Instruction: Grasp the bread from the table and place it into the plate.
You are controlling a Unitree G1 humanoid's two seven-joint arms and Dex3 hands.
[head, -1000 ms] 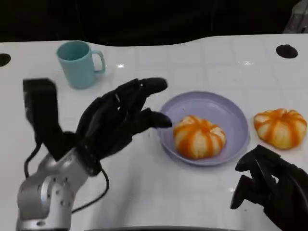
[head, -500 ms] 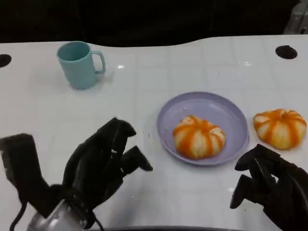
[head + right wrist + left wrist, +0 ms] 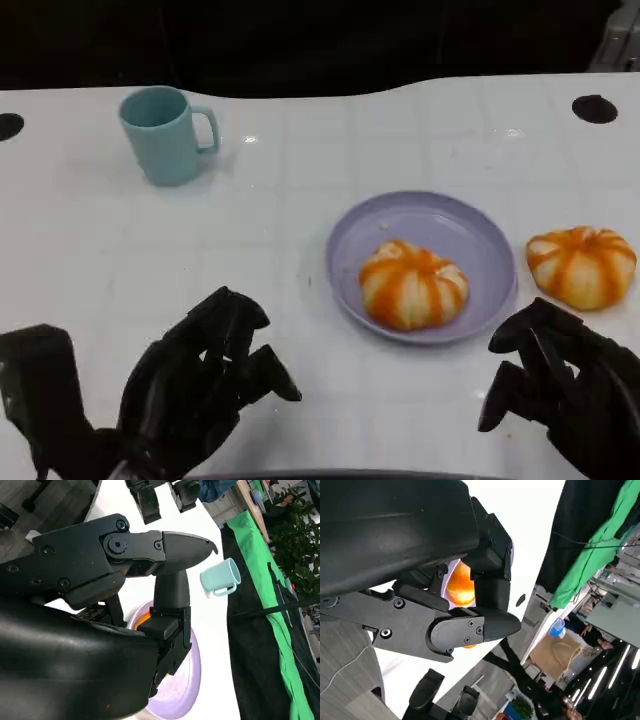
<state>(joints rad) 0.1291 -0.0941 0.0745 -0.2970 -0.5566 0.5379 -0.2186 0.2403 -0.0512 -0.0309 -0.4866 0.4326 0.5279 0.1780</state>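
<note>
White desk (image 3: 300,200), no readable labels or writing. One bread (image 3: 412,284) sits in the purple plate (image 3: 440,215); second bread (image 3: 581,264) on the desk just right of it. Teal mug (image 3: 165,133) far left. Left hand (image 3: 195,385) has dropped back to the near edge since 1 s ago, fingers nearly closed, empty. Right hand (image 3: 560,390) unmoved, fingers curled, empty.

A round, dome-shaped bread roll with orange and cream stripes (image 3: 413,284) sits upright inside the shallow lavender plastic plate (image 3: 470,225), resting toward the plate's near side with bare plate showing beyond it. A second striped orange-and-cream bread roll (image 3: 582,264) of the same shape lies on the white table just beside the plate's right rim, apart from it. The plate lies flat on the table, right of centre in the head view.
</note>
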